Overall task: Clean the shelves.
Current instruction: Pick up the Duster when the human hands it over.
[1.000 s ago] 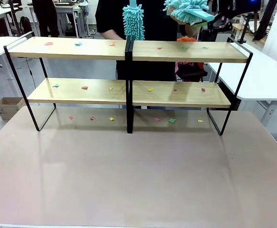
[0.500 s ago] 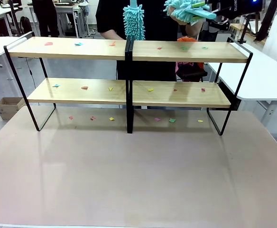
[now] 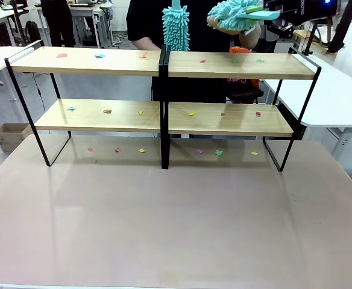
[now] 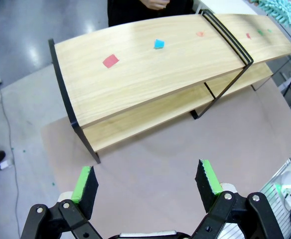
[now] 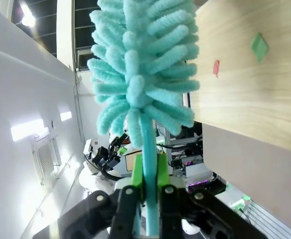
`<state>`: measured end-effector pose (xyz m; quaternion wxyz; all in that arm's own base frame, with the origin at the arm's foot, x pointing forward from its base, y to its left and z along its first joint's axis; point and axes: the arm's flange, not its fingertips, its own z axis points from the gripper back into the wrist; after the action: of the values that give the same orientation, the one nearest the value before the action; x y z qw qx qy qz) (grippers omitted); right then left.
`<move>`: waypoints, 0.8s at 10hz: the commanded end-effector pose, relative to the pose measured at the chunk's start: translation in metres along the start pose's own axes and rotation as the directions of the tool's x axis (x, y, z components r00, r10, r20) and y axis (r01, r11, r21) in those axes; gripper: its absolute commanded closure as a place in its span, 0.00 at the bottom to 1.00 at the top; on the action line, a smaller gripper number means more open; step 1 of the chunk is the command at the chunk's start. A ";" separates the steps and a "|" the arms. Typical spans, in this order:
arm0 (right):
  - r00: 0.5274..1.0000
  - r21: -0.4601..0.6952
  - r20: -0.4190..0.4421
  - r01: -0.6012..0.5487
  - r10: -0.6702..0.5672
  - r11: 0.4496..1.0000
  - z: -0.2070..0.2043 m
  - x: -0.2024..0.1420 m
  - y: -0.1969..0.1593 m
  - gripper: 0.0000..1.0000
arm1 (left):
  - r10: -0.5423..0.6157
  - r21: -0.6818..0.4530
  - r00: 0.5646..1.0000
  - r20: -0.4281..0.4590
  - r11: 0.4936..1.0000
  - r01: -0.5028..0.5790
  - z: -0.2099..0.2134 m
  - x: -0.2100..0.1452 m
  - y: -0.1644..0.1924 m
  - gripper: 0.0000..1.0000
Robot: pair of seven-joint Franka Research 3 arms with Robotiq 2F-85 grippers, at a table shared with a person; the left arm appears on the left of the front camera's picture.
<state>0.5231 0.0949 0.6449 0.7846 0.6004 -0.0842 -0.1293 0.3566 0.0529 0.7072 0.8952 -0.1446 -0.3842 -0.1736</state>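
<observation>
The shelves (image 3: 164,63) stand at the far side of the table, with small coloured paper scraps (image 3: 106,111) on both tiers and on the tabletop beneath. My right gripper (image 5: 148,191) is shut on the handle of a teal fluffy duster (image 5: 140,64), held high above the right top board (image 3: 242,65). That duster's head (image 3: 236,15) rests against a person's hand (image 3: 251,37). The person holds a second teal duster (image 3: 176,27) upright above the middle of the rack. My left gripper (image 4: 145,181) hangs open over the table, in front of the shelves' left end (image 4: 150,64).
The pinkish tabletop (image 3: 176,217) in front of the rack is bare. A red scrap (image 4: 110,60) and a blue one (image 4: 158,44) lie on the left top board. White desks (image 3: 333,96) stand to the right and left behind, and a cardboard box (image 3: 10,135) sits on the floor.
The person's upright duster has shifted slightly right. The duster in my right gripper has turned a little, still above the right top board. The shelves and scraps have not moved.
</observation>
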 end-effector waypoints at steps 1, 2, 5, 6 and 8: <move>0.999 0.042 -0.033 -0.026 0.028 0.999 0.009 -0.009 0.001 1.00 | -0.001 0.002 1.000 0.004 1.000 0.001 0.000 0.001 0.000 0.00; 0.993 -0.031 -0.102 -0.060 0.056 0.998 0.035 -0.030 0.023 1.00 | -0.001 0.002 1.000 0.004 1.000 0.001 0.000 0.001 0.000 0.00; 0.867 -0.203 -0.357 -0.436 0.348 0.877 0.162 -0.145 0.075 1.00 | -0.001 0.002 1.000 0.004 1.000 0.001 0.000 0.001 0.000 0.00; 0.853 -0.238 -0.384 -0.461 0.353 0.855 0.201 -0.172 0.064 1.00 | -0.001 0.002 1.000 0.004 1.000 0.001 0.000 0.001 0.000 0.00; 0.835 -0.385 -0.464 -0.492 0.297 0.781 0.233 -0.209 0.025 1.00 | -0.001 0.002 1.000 0.004 1.000 0.001 0.000 0.001 0.000 0.00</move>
<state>0.2416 -0.0439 0.7590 0.9068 0.4049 -0.0164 0.1158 0.3558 0.0527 0.7084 0.8946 -0.1444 -0.3855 -0.1740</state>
